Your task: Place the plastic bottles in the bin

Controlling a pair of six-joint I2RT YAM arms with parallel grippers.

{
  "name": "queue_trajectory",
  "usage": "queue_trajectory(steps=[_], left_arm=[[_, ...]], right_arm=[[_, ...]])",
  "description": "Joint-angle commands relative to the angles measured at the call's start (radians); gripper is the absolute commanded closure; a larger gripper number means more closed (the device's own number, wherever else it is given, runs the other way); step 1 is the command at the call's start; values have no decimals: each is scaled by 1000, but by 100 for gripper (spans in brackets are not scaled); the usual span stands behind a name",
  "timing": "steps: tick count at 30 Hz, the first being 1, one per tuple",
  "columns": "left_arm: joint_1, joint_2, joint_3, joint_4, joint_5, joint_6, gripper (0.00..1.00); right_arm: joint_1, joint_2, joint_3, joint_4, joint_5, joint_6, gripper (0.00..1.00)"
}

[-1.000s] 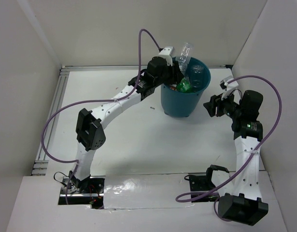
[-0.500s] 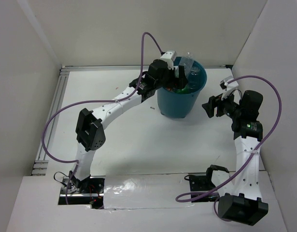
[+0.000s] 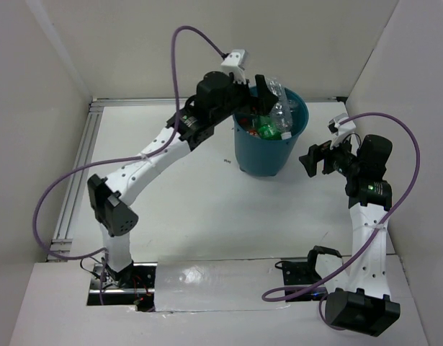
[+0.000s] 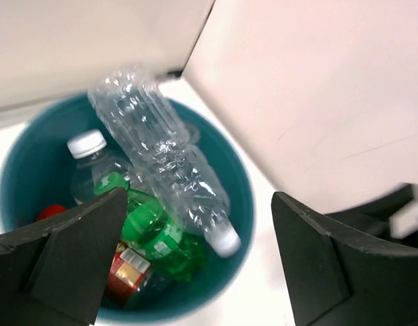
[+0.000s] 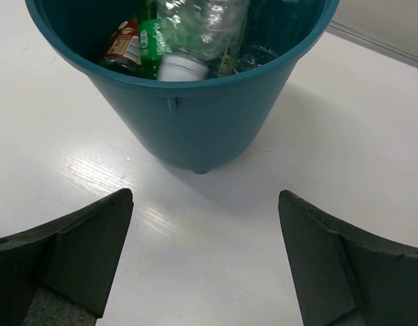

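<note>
Jutting above bin (image 5: 195, 129) rim, clear bottle (image 4: 168, 163)

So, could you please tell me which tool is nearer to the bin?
Left. The left tool hangs open right above the bin, over its opening; the right tool stands open beside the bin, on its right, apart from it.

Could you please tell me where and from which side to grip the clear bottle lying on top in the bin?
Grip the clear bottle across its ribbed body, nearer the raised base, coming from above. It leans on top of the others, base at the bin's rim, cap down by the wall, so its sides look free.
</note>
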State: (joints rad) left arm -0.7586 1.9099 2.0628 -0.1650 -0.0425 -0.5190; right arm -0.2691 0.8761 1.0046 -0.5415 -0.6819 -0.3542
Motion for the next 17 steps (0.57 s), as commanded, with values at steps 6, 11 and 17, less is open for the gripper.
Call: queue_trajectory(steps=[6,11,17], left_arm=[[-5,-357,-338,79,-103,80,0],[50,-633,-740,56,-126,70,0],[149,-860,-1003,-37,-135,30,0]], right_arm=[[-7,-26,2,27,97,84,0],[-7,-26,2,90,324,254,0],[-7,-51,-32,101,421,264,0]])
